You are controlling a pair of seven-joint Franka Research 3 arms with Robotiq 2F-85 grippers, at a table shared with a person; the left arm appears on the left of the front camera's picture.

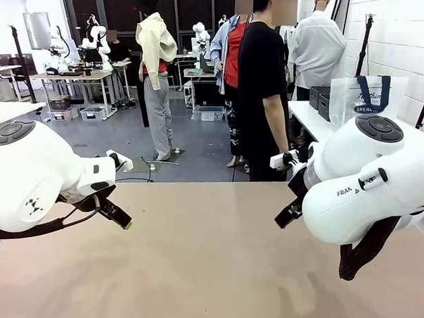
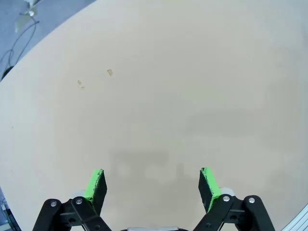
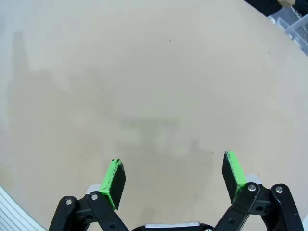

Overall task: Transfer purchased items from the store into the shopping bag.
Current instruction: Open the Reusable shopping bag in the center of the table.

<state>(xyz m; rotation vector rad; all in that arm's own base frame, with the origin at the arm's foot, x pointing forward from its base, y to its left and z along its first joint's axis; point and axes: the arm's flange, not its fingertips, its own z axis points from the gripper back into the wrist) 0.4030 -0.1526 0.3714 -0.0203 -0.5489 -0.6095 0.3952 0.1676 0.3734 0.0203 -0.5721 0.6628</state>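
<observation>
The shopping bag (image 1: 362,101), translucent white with navy handles, stands on a white side table (image 1: 307,117) at the far right, beyond my work table. Beside it sit dark grey baskets, the store (image 1: 319,99). My left gripper (image 2: 152,183) hangs open above bare beige tabletop (image 2: 159,96), with nothing between its green pads (image 2: 95,184). My right gripper (image 3: 174,175) is open too, over bare table (image 3: 154,82). In the front view the left gripper (image 1: 118,215) is at the left edge and the right gripper (image 1: 288,213) at the right, both above the table's far half.
A person in black (image 1: 261,91) stands at the far edge of the table, side on, next to the side table. Other people and work tables fill the room behind. My two arm bodies (image 1: 28,175) bulk large at both sides of the front view.
</observation>
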